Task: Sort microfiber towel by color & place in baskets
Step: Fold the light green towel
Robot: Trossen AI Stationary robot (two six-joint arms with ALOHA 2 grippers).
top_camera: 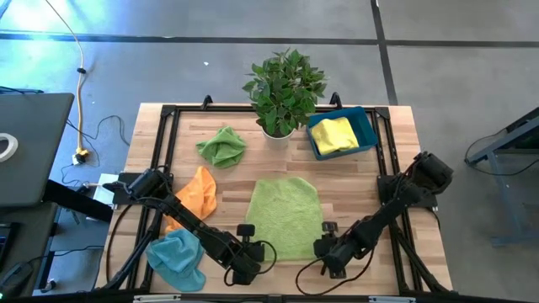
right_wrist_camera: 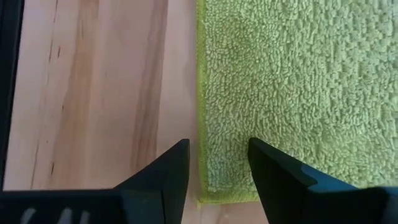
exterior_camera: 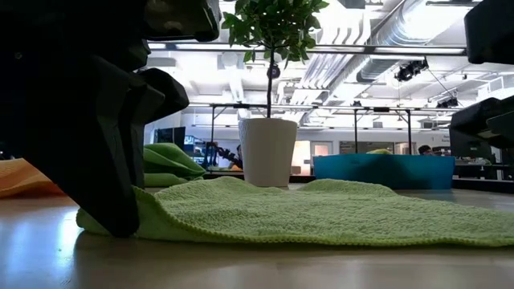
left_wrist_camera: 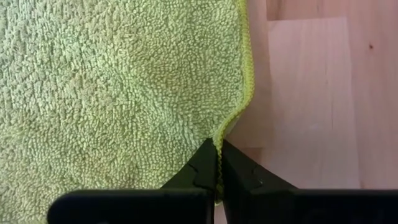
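Observation:
A light green microfiber towel (top_camera: 285, 217) lies spread flat on the middle of the wooden table. My left gripper (top_camera: 253, 252) is at its near left corner, shut on the hem. My right gripper (right_wrist_camera: 217, 158) hangs open over the near right corner (top_camera: 327, 246). One finger is over the bare wood and the other over the towel. The dark teal-blue basket (top_camera: 344, 132) stands at the far right, with a yellow towel (top_camera: 332, 135) lying in it. My left gripper pinches the green towel's hem (left_wrist_camera: 219, 134) at the near left corner between its two fingertips. The fingers slant down from the table's near left side. The hem curls up a little into the fingers. The rest of the towel (exterior_camera: 321, 213) lies flat on the table.
A potted plant in a white pot (top_camera: 278, 128) stands at the far middle, next to the basket. A crumpled green towel (top_camera: 222, 146), an orange towel (top_camera: 195, 195) and a blue towel (top_camera: 178, 259) lie on the table's left part. A black frame (top_camera: 168, 114) rims the table.

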